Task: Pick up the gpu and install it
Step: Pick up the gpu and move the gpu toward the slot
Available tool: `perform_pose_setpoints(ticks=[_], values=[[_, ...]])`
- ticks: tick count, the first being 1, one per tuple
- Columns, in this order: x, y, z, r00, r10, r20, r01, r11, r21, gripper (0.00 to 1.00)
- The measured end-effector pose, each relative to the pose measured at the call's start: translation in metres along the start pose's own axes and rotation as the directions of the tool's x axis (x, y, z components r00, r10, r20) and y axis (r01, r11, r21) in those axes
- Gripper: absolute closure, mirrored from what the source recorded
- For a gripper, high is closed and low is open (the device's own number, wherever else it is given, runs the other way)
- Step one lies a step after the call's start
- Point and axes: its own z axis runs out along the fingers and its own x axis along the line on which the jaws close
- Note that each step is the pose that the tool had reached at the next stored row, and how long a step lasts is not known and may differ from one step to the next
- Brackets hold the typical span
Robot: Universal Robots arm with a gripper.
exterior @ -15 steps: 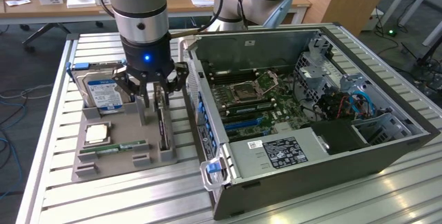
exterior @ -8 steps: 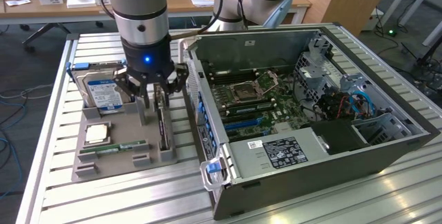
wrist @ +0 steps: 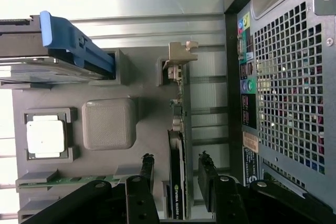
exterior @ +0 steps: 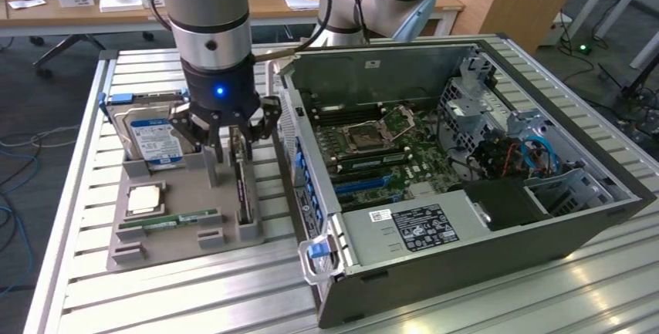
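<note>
My gripper [wrist: 176,161] has its fingers apart, one on each side of the gpu [wrist: 177,129], which stands on edge in the tray [exterior: 154,249] at the exterior view's left of the case [exterior: 464,218]; I judge it light, stiff and fragile, best gripped by its flat faces.

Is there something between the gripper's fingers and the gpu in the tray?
Nothing visible. The open gripper straddles the gpu, which stands on edge in the grey tray; one finger on each side, both gaps bare.
</note>
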Motion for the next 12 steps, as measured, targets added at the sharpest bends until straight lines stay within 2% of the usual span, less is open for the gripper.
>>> perform_pose_setpoints(ticks=[12], values=[[0.0001, -0.0002, 0.0045, 1.0, 0.0, -0.0001, 0.0, 1.0, 0.0001, 0.53]])
